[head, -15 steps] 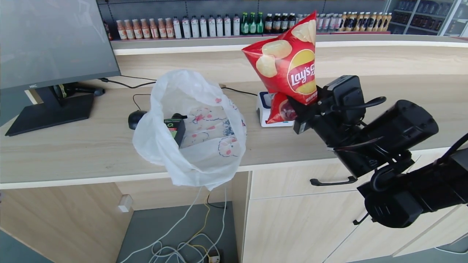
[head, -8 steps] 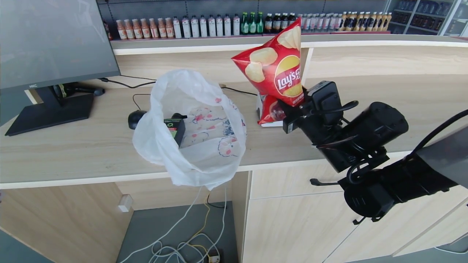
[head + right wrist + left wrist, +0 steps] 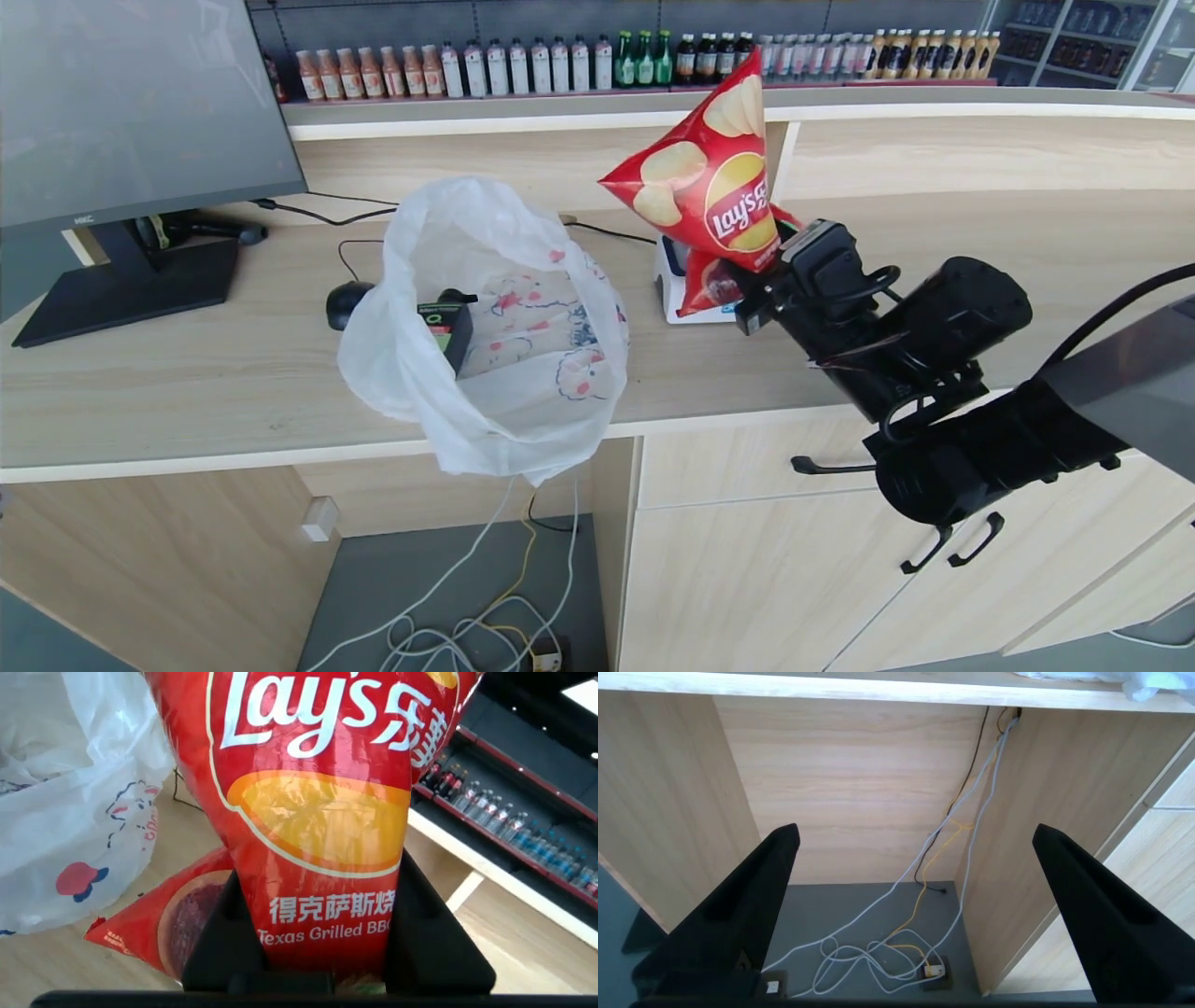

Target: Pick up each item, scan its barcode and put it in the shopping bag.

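Note:
A red bag of crisps (image 3: 717,191) stands upright above the counter, its lower end clamped in my right gripper (image 3: 758,291). It hangs just over the white barcode scanner (image 3: 668,280). In the right wrist view the red bag of crisps (image 3: 322,812) rises between the black fingers (image 3: 430,924). The white shopping bag (image 3: 495,317) stands open on the counter to the left, holding a dark box (image 3: 446,329); the shopping bag (image 3: 65,793) also appears in the right wrist view. My left gripper (image 3: 915,915) hangs open below the counter with nothing between its fingers.
A monitor (image 3: 131,103) stands at the back left with a black mouse (image 3: 347,301) near the bag. Bottles line a rear shelf (image 3: 597,65). Cables (image 3: 906,943) lie on the floor under the counter. Cabinet handles (image 3: 845,465) sit below my right arm.
My right gripper has carried the crisps left and a little down, still over the scanner. The bag has tilted slightly. The shopping bag has not moved.

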{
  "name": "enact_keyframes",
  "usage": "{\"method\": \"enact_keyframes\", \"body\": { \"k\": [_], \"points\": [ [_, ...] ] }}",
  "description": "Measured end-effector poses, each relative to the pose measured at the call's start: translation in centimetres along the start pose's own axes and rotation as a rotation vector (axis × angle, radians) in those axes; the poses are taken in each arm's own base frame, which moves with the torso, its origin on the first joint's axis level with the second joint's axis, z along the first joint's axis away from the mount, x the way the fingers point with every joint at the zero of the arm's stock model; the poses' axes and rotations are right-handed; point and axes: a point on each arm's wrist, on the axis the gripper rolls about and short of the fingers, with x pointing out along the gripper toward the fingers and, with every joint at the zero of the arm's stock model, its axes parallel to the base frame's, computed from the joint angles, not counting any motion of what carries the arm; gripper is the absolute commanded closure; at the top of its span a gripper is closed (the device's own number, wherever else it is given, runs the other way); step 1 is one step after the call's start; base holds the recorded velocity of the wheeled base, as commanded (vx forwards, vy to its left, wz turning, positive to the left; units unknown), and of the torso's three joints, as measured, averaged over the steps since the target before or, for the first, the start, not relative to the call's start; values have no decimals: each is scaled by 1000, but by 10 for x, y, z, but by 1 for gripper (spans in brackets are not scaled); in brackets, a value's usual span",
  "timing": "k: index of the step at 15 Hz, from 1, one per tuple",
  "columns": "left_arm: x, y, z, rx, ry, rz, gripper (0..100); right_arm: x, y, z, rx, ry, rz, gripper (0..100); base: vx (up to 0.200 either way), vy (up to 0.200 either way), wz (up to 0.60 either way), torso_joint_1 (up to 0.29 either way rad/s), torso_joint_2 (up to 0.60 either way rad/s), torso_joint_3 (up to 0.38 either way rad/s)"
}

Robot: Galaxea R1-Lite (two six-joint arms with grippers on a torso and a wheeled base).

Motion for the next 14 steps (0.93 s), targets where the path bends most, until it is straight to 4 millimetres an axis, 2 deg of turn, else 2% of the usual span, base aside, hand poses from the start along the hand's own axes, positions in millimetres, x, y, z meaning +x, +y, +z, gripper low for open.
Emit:
{"method": "enact_keyframes", "body": {
  "k": [4,14],
  "points": [
    [0,0,0,0,0,0,0,4,-14,-14,-50,-10,-15,100,0,0,0,0,0,0],
    [0,0,0,0,0,0,0,6,-5,-29,-80,-9,39,100,0,0,0,0,0,0]
  ]
}}
